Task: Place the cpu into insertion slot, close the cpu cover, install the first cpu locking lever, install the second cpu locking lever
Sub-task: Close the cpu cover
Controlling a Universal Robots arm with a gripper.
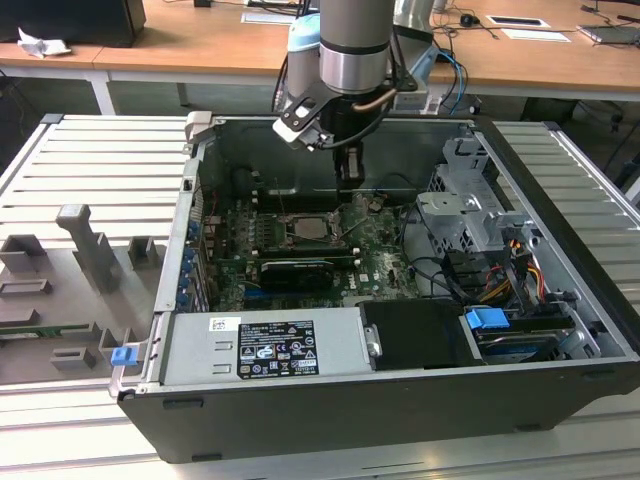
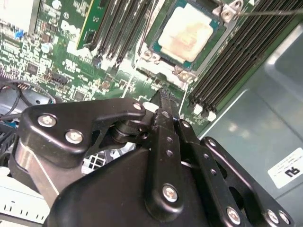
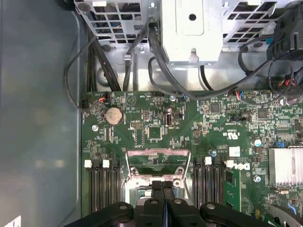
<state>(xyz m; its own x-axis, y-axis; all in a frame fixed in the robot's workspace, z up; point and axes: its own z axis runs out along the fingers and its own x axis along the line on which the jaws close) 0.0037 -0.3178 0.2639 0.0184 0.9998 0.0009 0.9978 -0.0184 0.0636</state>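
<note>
The cpu (image 2: 187, 33), a pale beige square, lies in the insertion slot (image 2: 214, 51) on the green board, its whole face uncovered. The cpu cover (image 3: 158, 152), a silver frame with a window, seems to stand tilted open at the slot's edge just ahead of my fingers. A thin lever wire (image 2: 270, 11) runs beside the slot. My gripper (image 1: 348, 178) hangs inside the case, above the board just behind the slot (image 1: 305, 228). Both wrist views show the black fingertips (image 2: 163, 94) pressed together, and the shut gripper (image 3: 162, 185) has nothing visible in it.
Black memory slots (image 2: 236, 56) flank the socket. A black expansion card (image 1: 295, 272) lies in front of it. A silver drive cage (image 1: 470, 215) with cables fills the exterior view's right, and a power supply (image 1: 265, 345) the front. Grey fixtures (image 1: 90, 245) stand outside the case.
</note>
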